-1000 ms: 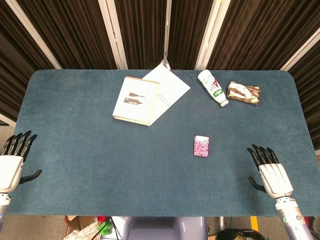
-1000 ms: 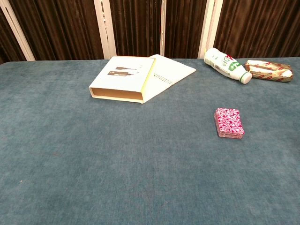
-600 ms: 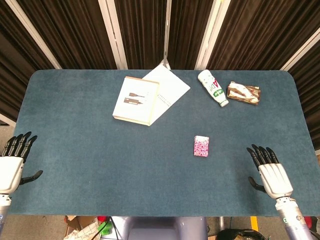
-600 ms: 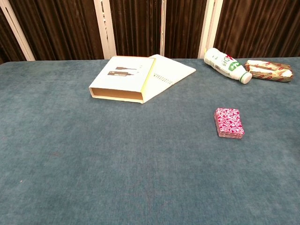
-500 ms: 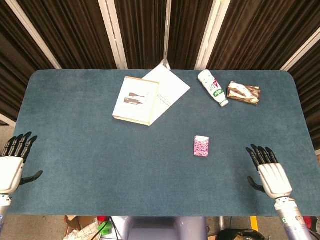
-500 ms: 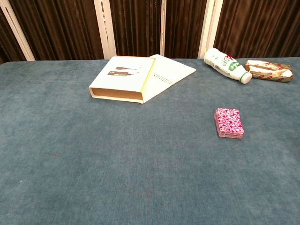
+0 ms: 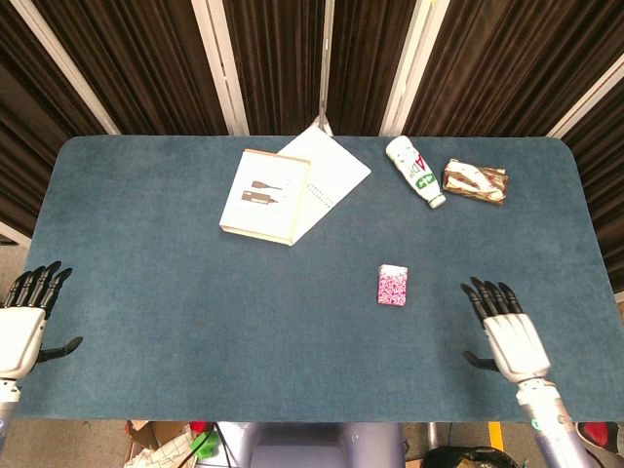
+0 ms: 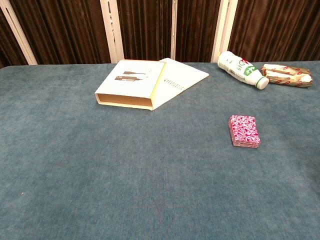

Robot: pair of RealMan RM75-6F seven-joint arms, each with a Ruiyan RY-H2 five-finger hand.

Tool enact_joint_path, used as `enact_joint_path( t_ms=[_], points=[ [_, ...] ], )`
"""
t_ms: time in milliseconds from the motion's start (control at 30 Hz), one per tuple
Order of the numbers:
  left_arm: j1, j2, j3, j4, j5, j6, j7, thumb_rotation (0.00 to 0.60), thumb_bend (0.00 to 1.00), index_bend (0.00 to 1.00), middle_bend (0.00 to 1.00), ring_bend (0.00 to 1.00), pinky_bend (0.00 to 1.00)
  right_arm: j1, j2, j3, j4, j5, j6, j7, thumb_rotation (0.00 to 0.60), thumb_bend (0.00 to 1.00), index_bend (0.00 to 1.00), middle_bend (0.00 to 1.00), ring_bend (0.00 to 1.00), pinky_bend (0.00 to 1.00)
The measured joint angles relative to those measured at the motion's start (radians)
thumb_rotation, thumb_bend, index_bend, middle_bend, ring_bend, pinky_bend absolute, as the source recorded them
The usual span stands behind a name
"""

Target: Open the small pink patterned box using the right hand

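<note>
The pink box (image 7: 392, 285) lies flat and closed on the blue worktop (image 7: 146, 244), a little right of centre and well clear of the white carton (image 7: 263, 195), bottle (image 7: 415, 172) and snack pack (image 7: 475, 181) at the far edge. The right hand (image 7: 509, 336) hovers near the front edge, to the right of the box and apart from it, fingers spread and holding nothing. The left hand (image 7: 21, 327) sits off the left front corner, likewise released. The step in hand looks like the approach; nothing is opened yet. Next, the right hand must travel left to the box and get fingertips onto its lid edge without sliding the light box across the cloth.
</note>
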Motion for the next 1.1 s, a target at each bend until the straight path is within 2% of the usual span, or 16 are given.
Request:
enact_joint_path(
  t_ms=[167, 333, 600, 833, 1100],
  points=[
    [0.003, 0.007, -0.008, -0.005, -0.002, -0.017, -0.004, 0.600, 0.07, 0.00, 0.00, 0.00, 0.00, 0.060, -0.032, 0.045, -0.044, 0.106, -0.082, -0.068, 0.600, 0.17, 0.00, 0.00, 0.00, 0.00],
    [0.008, 0.013, -0.012, -0.005, 0.012, -0.024, -0.005, 0.600, 0.07, 0.00, 0.00, 0.00, 0.00, 0.148, -0.097, 0.104, -0.067, 0.287, -0.164, -0.181, 0.600, 0.17, 0.00, 0.00, 0.00, 0.00],
    [0.012, 0.024, -0.022, -0.010, 0.006, -0.050, -0.024, 0.600, 0.07, 0.00, 0.00, 0.00, 0.00, 0.305, -0.255, 0.167, -0.009, 0.562, -0.237, -0.385, 0.600, 0.17, 0.00, 0.00, 0.00, 0.00],
    [0.011, 0.035, -0.029, -0.023, 0.002, -0.081, -0.036, 0.600, 0.07, 0.00, 0.00, 0.00, 0.00, 0.386, -0.337, 0.191, 0.079, 0.687, -0.257, -0.438, 0.600, 0.17, 0.00, 0.00, 0.00, 0.00],
    [0.014, 0.040, -0.036, -0.030, 0.006, -0.098, -0.042, 0.600, 0.07, 0.00, 0.00, 0.00, 0.00, 0.438, -0.378, 0.203, 0.152, 0.768, -0.271, -0.452, 0.600, 0.17, 0.03, 0.00, 0.00, 0.00]
  ],
)
